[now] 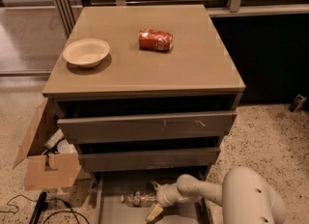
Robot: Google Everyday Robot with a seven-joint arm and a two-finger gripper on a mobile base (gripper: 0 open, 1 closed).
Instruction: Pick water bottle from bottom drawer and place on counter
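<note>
The one camera is looking steeply down from high in front of the grey-brown three-drawer cabinet (145,127), sitting fairly near and facing its glossy tan counter (193,68), while also taking in, below that counter at the frame's bottom edge, the pulled-out grey bottom drawer (116,211) and the spread-fingered gripper (153,200) over it.
</note>
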